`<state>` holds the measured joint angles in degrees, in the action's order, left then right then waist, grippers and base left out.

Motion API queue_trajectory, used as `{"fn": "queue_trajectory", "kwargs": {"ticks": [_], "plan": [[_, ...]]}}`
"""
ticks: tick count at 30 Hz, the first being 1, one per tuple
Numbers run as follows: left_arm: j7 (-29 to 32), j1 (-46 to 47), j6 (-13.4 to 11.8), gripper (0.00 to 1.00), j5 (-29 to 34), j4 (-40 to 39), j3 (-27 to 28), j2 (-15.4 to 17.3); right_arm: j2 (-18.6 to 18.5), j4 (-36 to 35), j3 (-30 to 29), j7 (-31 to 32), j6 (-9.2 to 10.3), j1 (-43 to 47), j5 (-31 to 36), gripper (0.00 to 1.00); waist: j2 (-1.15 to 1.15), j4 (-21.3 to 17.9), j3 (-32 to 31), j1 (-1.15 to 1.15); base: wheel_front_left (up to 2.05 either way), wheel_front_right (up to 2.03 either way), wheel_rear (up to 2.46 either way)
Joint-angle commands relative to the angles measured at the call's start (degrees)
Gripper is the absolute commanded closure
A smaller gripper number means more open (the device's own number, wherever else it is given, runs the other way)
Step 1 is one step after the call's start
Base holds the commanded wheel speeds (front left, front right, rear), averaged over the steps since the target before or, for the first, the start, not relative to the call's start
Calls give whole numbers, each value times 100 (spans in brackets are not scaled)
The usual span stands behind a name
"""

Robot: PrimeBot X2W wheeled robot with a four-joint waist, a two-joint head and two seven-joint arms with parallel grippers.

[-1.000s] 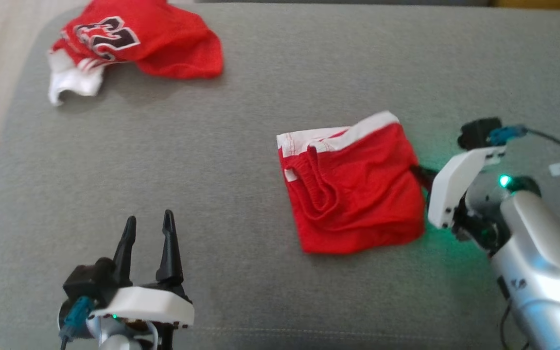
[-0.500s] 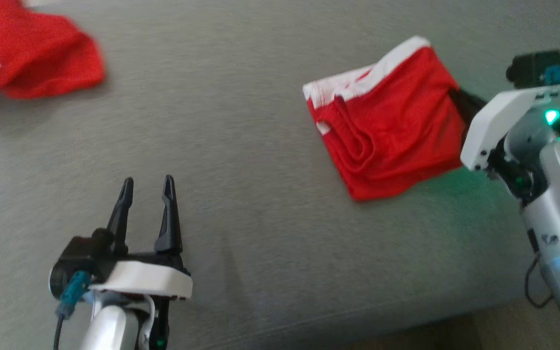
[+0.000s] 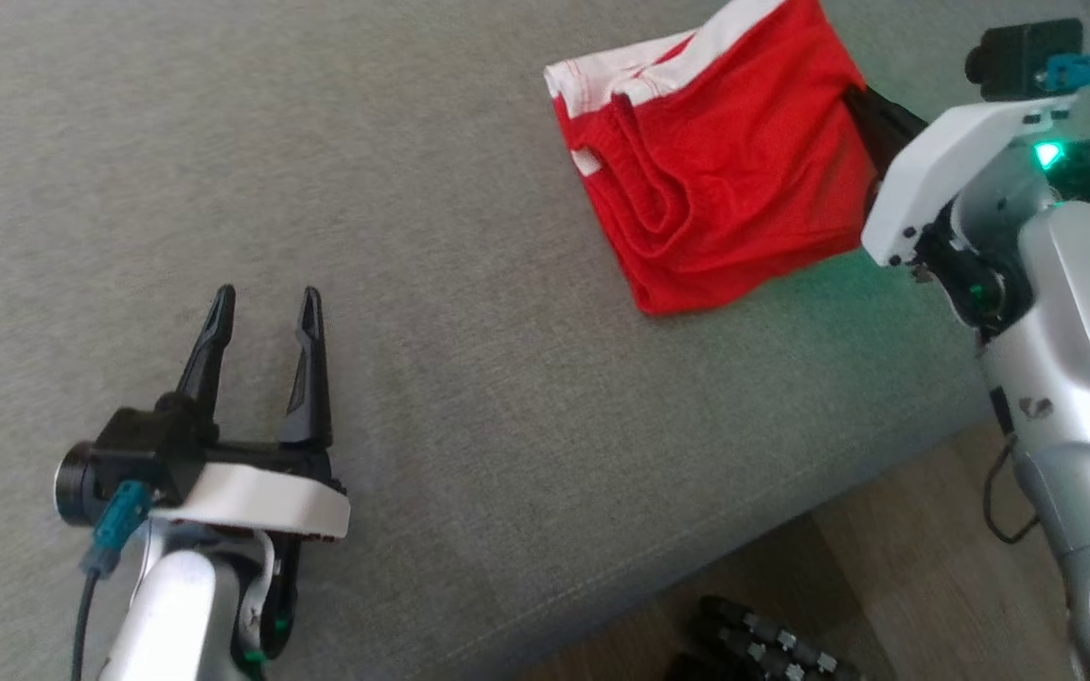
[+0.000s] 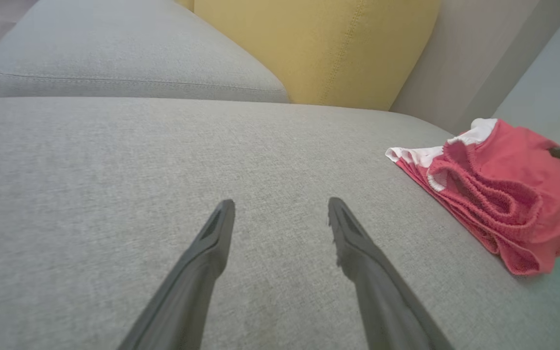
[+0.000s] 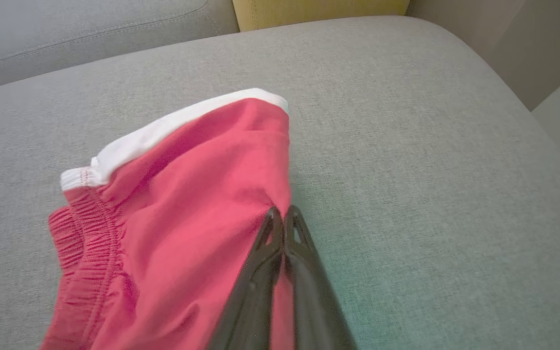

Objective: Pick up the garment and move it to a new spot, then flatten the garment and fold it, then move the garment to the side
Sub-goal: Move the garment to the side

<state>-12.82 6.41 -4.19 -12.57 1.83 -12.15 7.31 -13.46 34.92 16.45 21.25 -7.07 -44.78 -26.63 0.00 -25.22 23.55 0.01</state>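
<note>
The garment [image 3: 715, 170] is a folded pair of red shorts with white trim, lying on the grey sofa seat [image 3: 413, 189] at the upper right. My right gripper [image 3: 852, 95] is shut on its right edge. In the right wrist view the fabric [image 5: 187, 194] puckers where the closed fingertips [image 5: 282, 212] pinch it. My left gripper [image 3: 266, 295] stands open at the lower left, low over bare cushion and well away from the shorts. The left wrist view shows its spread gripper [image 4: 281, 203] with nothing between the fingers, and the garment [image 4: 503, 194] far to the right.
The sofa's front edge [image 3: 791, 511] runs diagonally at the lower right, with wooden floor [image 3: 895, 586] and a dark part of the robot's base [image 3: 753, 643] beyond it. A yellow cushion [image 4: 319, 48] and a grey back cushion [image 4: 114, 63] stand behind the seat.
The head view has swung, so the red numbered jersey has left the picture and the floor has come in. My right gripper stays shut on the shorts; the left stays open.
</note>
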Motion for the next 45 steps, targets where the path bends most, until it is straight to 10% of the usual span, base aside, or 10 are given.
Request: {"fn": "queue_trajectory", "kwargs": {"ticks": [1, 45], "plan": [[31, 131, 5, 0, 80, -247, 139, 71, -3, -74, 50, -125, -42, -206, 60, 100, 0, -99, 108, -1, 0, 0, 0], [-159, 71, -168, 0, -69, -298, -10, -45, -668, 2646, -1959, -1481, -42, -1953, 3064, 100, 0, 703, 7, -1, 0, 0, 0]]}}
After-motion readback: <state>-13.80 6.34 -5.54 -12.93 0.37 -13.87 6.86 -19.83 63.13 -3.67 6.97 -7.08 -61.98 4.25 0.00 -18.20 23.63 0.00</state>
